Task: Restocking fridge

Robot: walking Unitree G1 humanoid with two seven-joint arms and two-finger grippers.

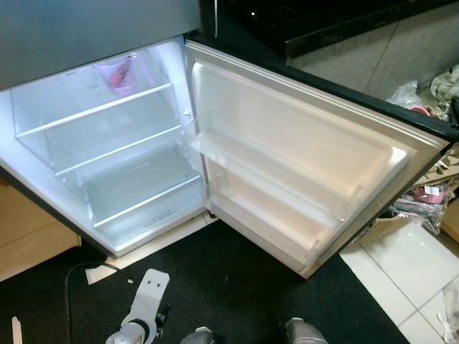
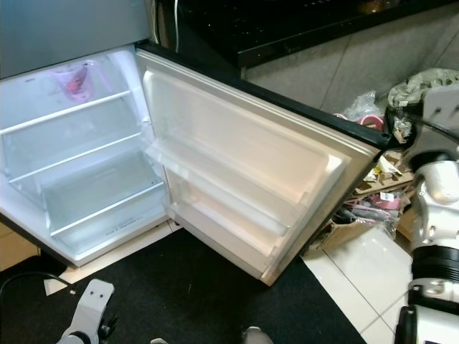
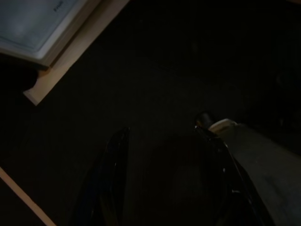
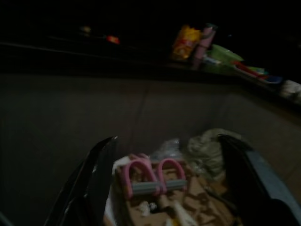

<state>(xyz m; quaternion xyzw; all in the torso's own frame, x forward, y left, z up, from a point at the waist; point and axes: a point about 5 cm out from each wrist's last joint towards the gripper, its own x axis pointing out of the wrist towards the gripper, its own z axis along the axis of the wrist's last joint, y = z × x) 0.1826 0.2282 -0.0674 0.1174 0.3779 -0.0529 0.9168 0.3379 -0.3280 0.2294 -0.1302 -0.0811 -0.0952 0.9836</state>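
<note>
The fridge (image 1: 107, 165) stands open and lit, its glass shelves bare apart from a pink pouch (image 1: 118, 74) at the back of the top shelf. Its door (image 1: 287, 158) is swung wide to the right, with white door racks (image 1: 265, 186). My left arm (image 1: 143, 301) hangs low over the black mat in front of the fridge; the left gripper (image 3: 162, 127) is open above the dark floor. My right arm (image 2: 437, 186) is raised beyond the door's outer edge. The right gripper (image 4: 168, 140) is open, holds nothing, and faces floor clutter with a pink-handled item (image 4: 150, 176).
A black mat (image 1: 237, 287) lies before the fridge, white tiles (image 2: 358, 272) to its right. Bags and a cardboard box (image 2: 373, 193) pile up behind the door. A dark counter (image 4: 141, 61) carries a yellow packet (image 4: 186, 42) and a pink bottle (image 4: 203, 40). A cable (image 1: 79, 272) lies at left.
</note>
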